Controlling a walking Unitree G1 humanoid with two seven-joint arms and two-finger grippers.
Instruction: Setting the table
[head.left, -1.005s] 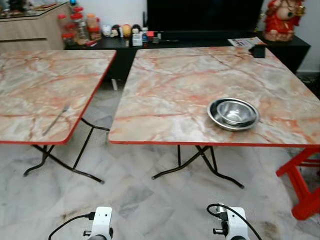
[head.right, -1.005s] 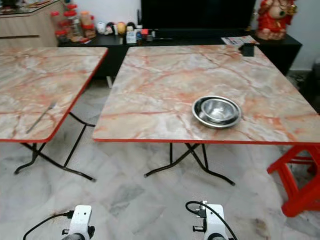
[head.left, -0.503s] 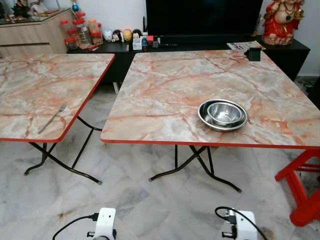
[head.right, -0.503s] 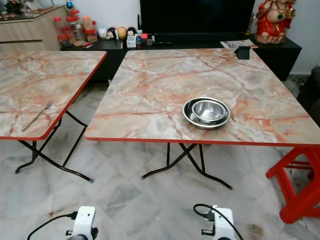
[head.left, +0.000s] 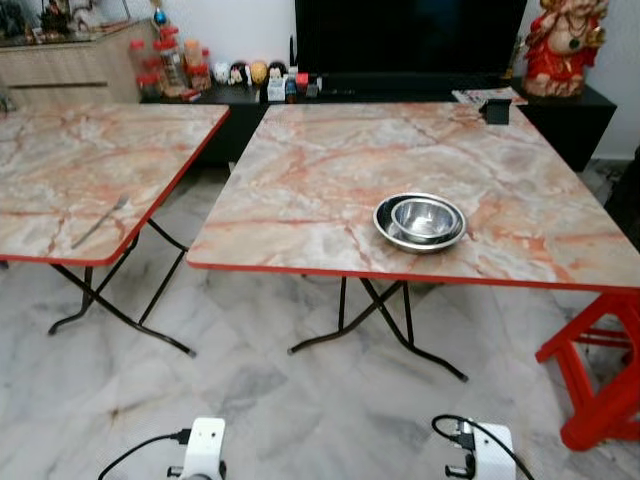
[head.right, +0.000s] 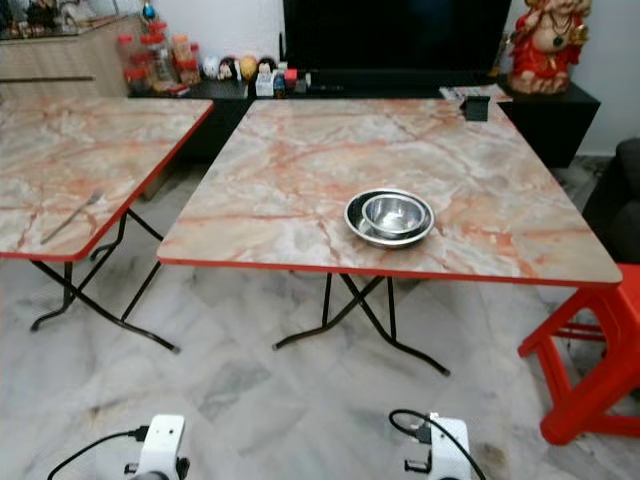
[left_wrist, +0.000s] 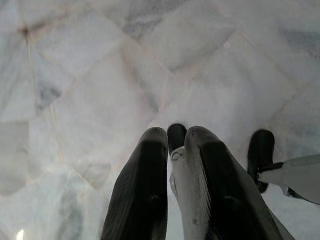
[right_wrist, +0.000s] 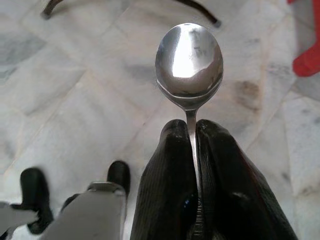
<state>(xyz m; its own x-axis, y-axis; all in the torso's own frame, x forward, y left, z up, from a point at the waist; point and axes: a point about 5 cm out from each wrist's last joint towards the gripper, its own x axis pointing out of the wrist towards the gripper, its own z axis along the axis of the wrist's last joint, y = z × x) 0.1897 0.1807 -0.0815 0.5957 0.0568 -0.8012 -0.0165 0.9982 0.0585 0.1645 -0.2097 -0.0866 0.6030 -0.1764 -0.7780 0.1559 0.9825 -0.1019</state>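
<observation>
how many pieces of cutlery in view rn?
2. A spoon is clamped in the right gripper, hanging low over the floor. A fork lies on the left table near its front edge. None visible by the bowls.

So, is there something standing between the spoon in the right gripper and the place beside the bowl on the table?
Nothing visible blocks it. The right gripper holds the spoon low over the floor. Between it and the table lies open floor, and the tabletop around the bowl is bare. The red stool stands off to the right.
</observation>
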